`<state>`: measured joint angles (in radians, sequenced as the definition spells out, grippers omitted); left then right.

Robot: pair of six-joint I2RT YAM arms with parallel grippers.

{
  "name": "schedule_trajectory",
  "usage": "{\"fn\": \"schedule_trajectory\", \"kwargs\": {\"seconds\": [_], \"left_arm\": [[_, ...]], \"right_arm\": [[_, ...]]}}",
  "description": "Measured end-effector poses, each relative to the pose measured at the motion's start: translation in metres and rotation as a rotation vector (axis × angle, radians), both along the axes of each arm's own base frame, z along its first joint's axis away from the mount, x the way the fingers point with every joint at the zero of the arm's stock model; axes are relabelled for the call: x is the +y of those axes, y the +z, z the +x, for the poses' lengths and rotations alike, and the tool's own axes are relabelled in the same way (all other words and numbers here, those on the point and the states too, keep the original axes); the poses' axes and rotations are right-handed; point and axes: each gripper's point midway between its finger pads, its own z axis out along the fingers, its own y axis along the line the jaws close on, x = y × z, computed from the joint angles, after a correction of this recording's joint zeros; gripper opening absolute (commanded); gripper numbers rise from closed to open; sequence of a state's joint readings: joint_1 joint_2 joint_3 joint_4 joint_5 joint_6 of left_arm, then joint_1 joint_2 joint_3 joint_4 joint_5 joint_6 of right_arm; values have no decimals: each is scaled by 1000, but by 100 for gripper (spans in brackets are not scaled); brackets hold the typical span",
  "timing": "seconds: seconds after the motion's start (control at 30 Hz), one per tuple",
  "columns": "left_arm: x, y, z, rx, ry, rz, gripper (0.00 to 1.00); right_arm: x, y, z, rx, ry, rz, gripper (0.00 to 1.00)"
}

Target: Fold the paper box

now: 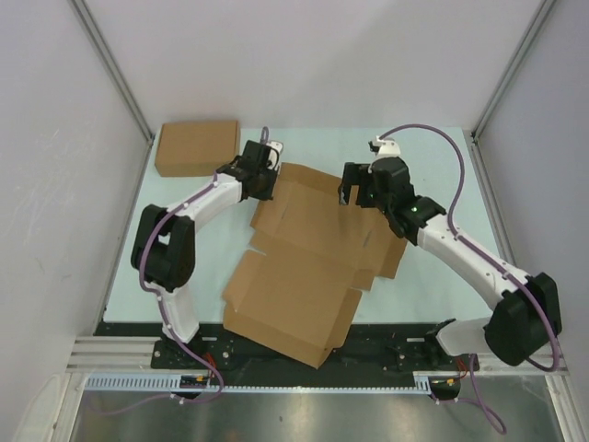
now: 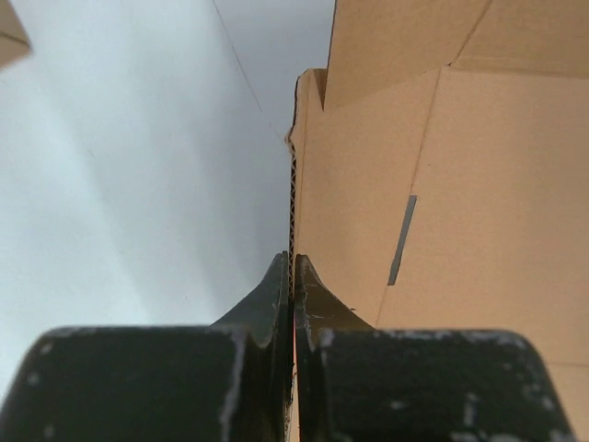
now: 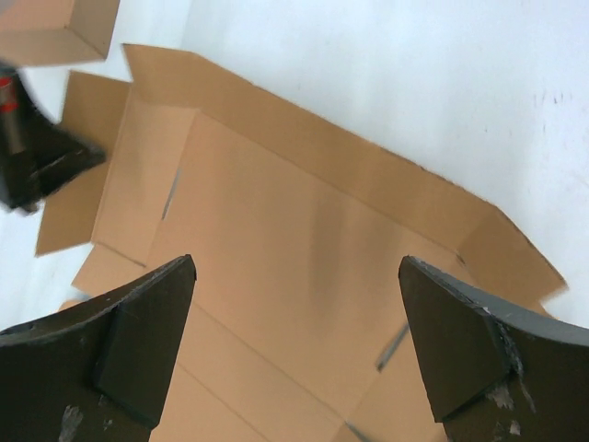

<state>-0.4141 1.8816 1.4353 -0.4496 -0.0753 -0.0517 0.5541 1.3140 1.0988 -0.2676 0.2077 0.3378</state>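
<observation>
The pale table (image 1: 419, 299) carries the paper box (image 1: 304, 267) and another cardboard box (image 1: 196, 145).

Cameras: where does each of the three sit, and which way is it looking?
Top external: above, behind the bases, looking down; left arm, right arm, paper box show.
Left wrist: on that arm, facing along the shut left gripper clamped on the paper box's edge.
Right wrist: facing down past the open right gripper onto the paper box.
Shared: the paper box.

Matt brown corrugated-cardboard paper box (image 1: 294, 276), smooth pale table (image 1: 423, 295).
</observation>
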Motion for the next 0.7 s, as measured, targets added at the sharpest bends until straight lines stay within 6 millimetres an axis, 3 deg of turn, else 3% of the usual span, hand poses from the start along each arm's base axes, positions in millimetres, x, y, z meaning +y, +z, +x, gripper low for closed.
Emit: {"fn": "schedule_trajectory", "kwargs": {"seconds": [0.13, 0.27, 0.57, 0.7], "left_arm": [[-6, 17, 13, -96, 0, -42, 0], [-10, 21, 22, -148, 1, -66, 0], [-11, -8, 24, -120, 6, -61, 1], [-13, -15, 22, -89, -6, -38, 0]], "right_arm": [[-1, -10, 31, -36, -12, -10, 96], [-1, -15, 55, -62, 5, -46, 96], [16, 50, 104, -230, 86, -102, 96], [31, 42, 126, -234, 178, -140, 96]]}}
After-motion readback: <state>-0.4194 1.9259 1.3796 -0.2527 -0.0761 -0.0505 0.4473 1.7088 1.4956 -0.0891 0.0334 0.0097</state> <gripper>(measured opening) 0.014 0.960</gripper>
